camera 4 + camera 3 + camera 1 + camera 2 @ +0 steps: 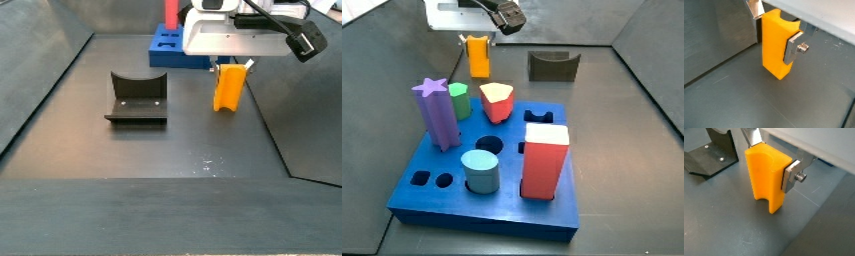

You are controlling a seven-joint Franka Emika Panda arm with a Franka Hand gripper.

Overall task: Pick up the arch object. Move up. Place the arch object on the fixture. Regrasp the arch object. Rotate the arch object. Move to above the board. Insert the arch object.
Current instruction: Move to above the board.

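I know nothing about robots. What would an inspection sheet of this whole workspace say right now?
Surface: dark grey floor, a few pale specks.
Job's things: orange-yellow arch block held upright, standing on the floor; dark notched fixture standing apart; blue board with shaped holes bearing pegs.
Clutter: nothing seen.
Claw: claw shut on the arch block's upper part, silver fingers on opposite sides.
Cables: one dark cable above the claw.
Surroundings: grey walls.
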